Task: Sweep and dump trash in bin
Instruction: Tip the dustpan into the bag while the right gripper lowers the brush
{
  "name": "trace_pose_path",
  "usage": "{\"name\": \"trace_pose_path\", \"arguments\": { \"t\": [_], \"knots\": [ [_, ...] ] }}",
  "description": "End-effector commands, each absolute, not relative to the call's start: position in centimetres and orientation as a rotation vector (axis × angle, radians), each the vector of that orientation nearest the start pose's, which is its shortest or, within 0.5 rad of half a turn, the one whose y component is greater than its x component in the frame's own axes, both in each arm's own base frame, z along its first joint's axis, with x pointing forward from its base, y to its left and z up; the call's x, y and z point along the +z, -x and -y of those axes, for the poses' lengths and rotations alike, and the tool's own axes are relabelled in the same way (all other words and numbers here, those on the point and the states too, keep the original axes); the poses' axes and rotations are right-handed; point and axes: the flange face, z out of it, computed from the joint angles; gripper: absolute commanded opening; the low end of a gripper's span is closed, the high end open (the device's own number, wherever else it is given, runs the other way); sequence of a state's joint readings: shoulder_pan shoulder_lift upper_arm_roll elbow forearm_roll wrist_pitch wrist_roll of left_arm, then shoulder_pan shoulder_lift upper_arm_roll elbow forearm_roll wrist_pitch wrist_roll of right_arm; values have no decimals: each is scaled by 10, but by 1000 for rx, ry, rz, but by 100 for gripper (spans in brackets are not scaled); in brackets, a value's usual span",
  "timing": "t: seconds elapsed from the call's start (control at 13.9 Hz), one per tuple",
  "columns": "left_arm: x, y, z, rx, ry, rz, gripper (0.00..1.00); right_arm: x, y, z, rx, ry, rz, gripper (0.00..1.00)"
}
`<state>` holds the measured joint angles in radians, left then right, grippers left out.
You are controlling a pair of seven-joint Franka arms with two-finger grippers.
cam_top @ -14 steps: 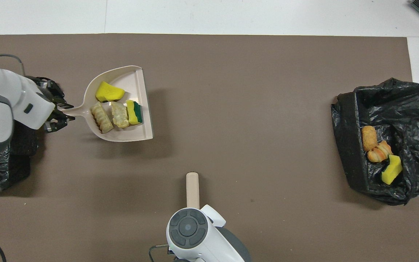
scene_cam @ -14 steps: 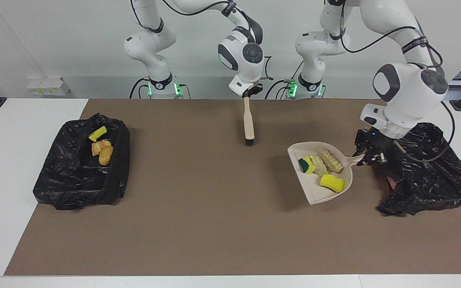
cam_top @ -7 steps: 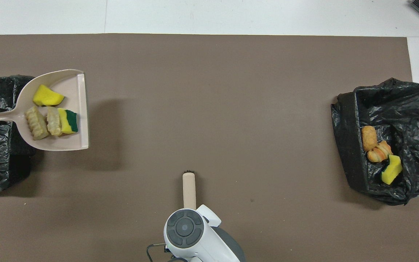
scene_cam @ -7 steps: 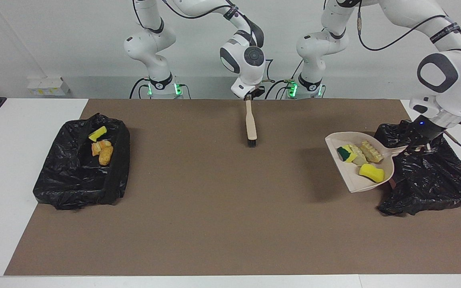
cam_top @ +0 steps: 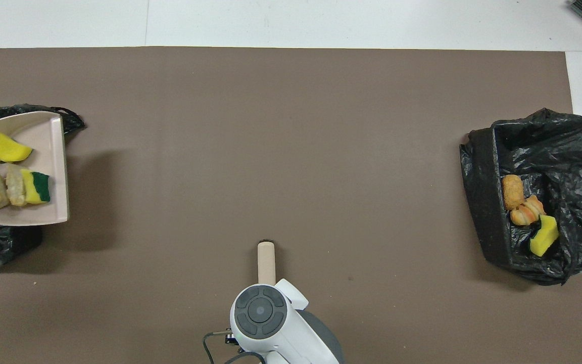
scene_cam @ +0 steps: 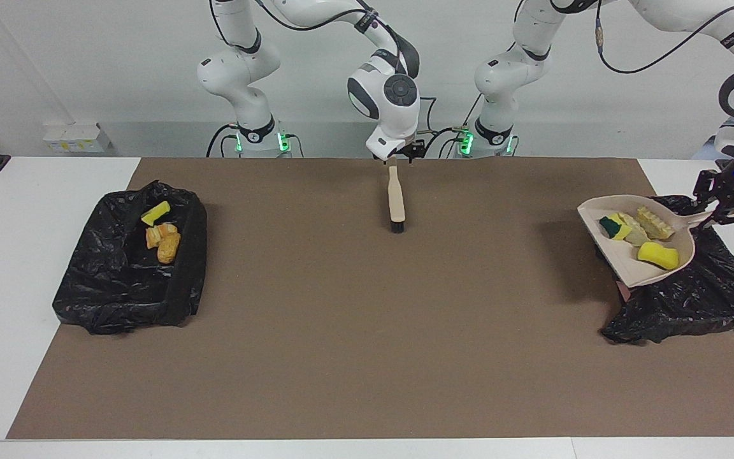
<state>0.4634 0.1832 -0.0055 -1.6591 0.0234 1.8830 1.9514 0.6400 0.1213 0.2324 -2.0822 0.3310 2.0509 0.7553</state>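
dustpan (scene_cam: 628, 271): beige, held up over the black bag-lined bin (scene_cam: 692, 299) at the left arm's end of the table; long axis runs handle to lip, handle toward the left gripper (scene_cam: 720, 207), open lip pointing to the table's middle.
trash in pan: yellow sponge chunk (scene_cam: 657, 255), yellow-green sponge chunk (scene_cam: 613, 227), two tan bread-like lumps (scene_cam: 652, 224) sitting between lip and handle.
left gripper: clamped on the dustpan's handle end, above the bin.
brush (scene_cam: 395, 199): lies flat on the brown mat (scene_cam: 341, 331), long axis running away from the robots, black bristles at the end farther from them, handle tip just under the right gripper (scene_cam: 400, 157).
right gripper: over the brush handle's end; facing view shows it just above the handle; can't tell finger spread.
second bin (scene_cam: 128, 261): right arm's end of the table, holds one yellow sponge chunk (scene_cam: 156, 213) and orange-brown lumps (scene_cam: 164, 241).
view differences: facing view shows the left gripper and pan handle; overhead cuts both off at its edge, and the right arm's wrist covers most of the brush there.
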Motion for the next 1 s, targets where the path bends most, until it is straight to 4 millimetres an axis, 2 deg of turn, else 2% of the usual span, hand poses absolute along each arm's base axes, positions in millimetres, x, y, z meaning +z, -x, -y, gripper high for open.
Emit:
{"name": "trace_pose_path", "arguments": {
  "t": [0.0, 0.29, 0.5, 0.57, 0.79, 0.93],
  "knots": [
    [517, -575, -295, 172, 2187, -2121, 0, 384, -397, -400, 434, 2943, -258, 100],
    [531, -575, -313, 305, 2091, -2048, 0, 403, -457, -347, 247, 3000, -320, 100],
    [543, -579, -316, 450, 1964, -1968, 0, 424, -496, -300, 148, 3004, -410, 100],
    [549, -577, -311, 491, 1942, -1923, 0, 433, -505, -284, 104, 3017, -427, 100],
    [547, -580, -297, 599, 1913, -1827, 0, 451, -516, -258, 30, 3031, -467, 100],
    [549, -582, -284, 665, 1869, -1754, 0, 473, -528, -230, -20, 3053, -495, 100]
  ]
}}
